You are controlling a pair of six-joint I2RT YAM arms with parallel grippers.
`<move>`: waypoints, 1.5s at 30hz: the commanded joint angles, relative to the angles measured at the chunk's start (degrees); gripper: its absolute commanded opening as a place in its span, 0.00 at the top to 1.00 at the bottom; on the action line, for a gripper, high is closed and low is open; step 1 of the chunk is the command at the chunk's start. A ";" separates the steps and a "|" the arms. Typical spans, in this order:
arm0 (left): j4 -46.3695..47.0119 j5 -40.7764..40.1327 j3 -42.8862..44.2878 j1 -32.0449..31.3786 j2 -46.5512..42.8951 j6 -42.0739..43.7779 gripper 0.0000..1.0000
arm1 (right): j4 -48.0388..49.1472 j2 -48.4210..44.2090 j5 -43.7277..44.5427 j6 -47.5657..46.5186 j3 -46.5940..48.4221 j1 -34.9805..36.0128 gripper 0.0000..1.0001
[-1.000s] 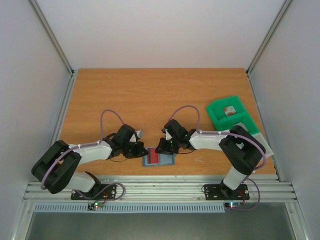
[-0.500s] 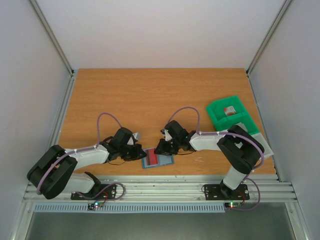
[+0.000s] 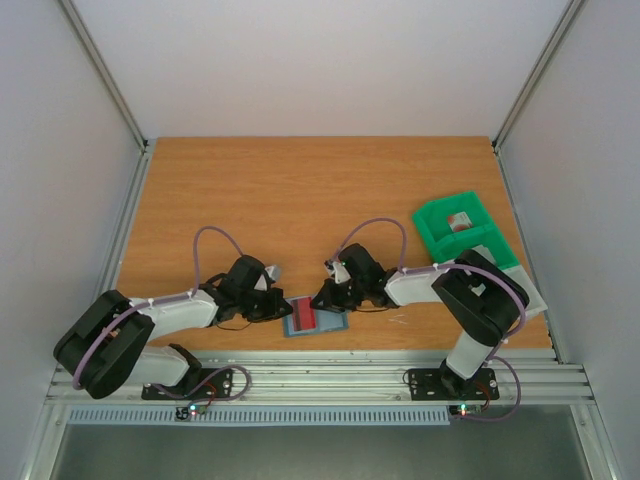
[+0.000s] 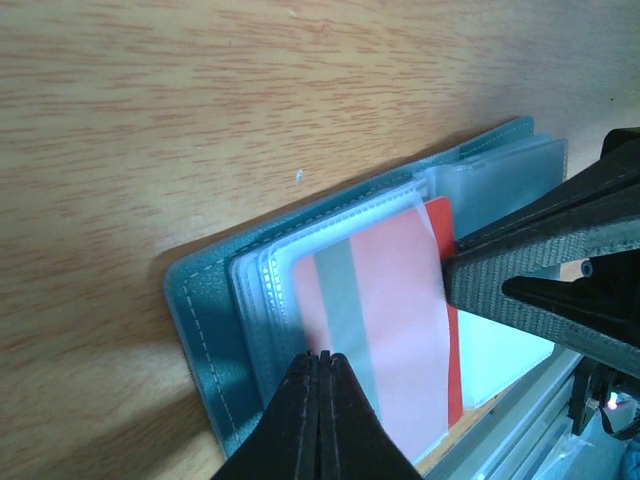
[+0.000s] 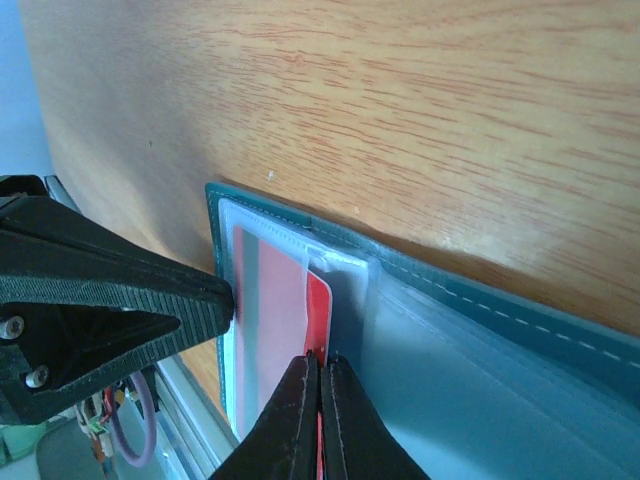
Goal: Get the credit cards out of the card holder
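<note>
Card holder (image 4: 205, 320): stitched teal cover, maybe leather; red card (image 5: 318, 310) inside.

red card (image 4: 453, 372) mostly under cloudy sleeve (image 4: 275, 300), card holder (image 5: 450, 290) cut off bottom-right

No text, number or brand could be read anywhere. The red card (image 4: 400, 300) in the card holder (image 4: 205, 320) showed only a plain grey stripe. Any marking on the small object (image 3: 459, 222) in the green bin (image 3: 440, 215) was too small to make out.
</note>
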 commanded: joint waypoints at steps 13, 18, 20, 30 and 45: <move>-4.23 -4.89 1.00 0.19 0.66 1.70 0.99 | 8.46 -1.80 -5.24 2.65 -5.68 -5.51 0.99; -4.72 -4.64 2.04 0.16 0.52 1.33 0.99 | 10.37 -1.96 -7.09 4.60 -7.07 -7.32 0.99; -5.11 -4.64 2.56 0.15 0.33 1.06 0.99 | 10.76 -2.46 -7.25 5.01 -7.53 -7.76 0.99; -8.72 -5.43 5.60 0.18 -1.83 1.18 0.95 | -6.18 -12.66 -0.97 -3.08 -4.34 -8.39 0.99; -14.03 -3.52 10.24 0.16 -12.09 -5.12 0.61 | -23.04 -28.01 13.82 -24.07 1.90 -5.85 0.99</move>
